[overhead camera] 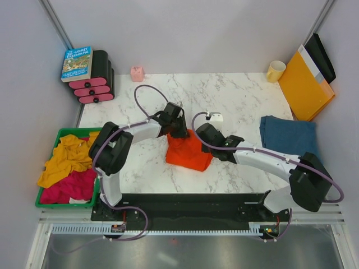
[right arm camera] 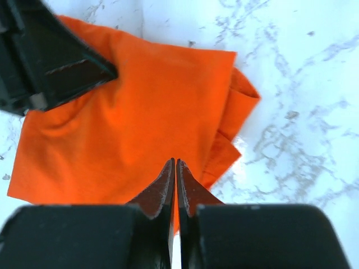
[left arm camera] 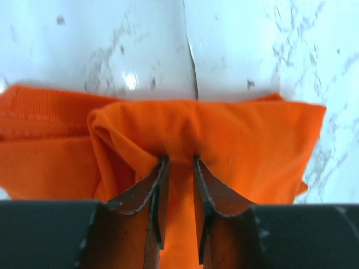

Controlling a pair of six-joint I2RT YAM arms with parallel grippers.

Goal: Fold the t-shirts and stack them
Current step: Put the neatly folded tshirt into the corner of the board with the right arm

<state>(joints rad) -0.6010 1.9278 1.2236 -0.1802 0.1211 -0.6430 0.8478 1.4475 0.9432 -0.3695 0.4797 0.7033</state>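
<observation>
The marble table (overhead camera: 252,95) carries the orange-red t-shirt (overhead camera: 188,152), bunched between both claws. The folded denim-blue t-shirt (overhead camera: 289,136) lies well to the right of the right claw (right arm camera: 175,162) (by the table's edge). The left claw (left arm camera: 178,159), narrowly parted, is just over the orange cloth. The right claw, almost fully closed, is above the same shirt's right part.

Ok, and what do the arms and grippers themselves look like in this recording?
The left arm and right arm match: white tubular links between bulky black joint housings, on a shared black base plate. A greyish-purple cable loops along each, with a white plug on the right one. The left gripper and right gripper have black bodies and two dark, flat fingers tapering to thin tips.
</observation>
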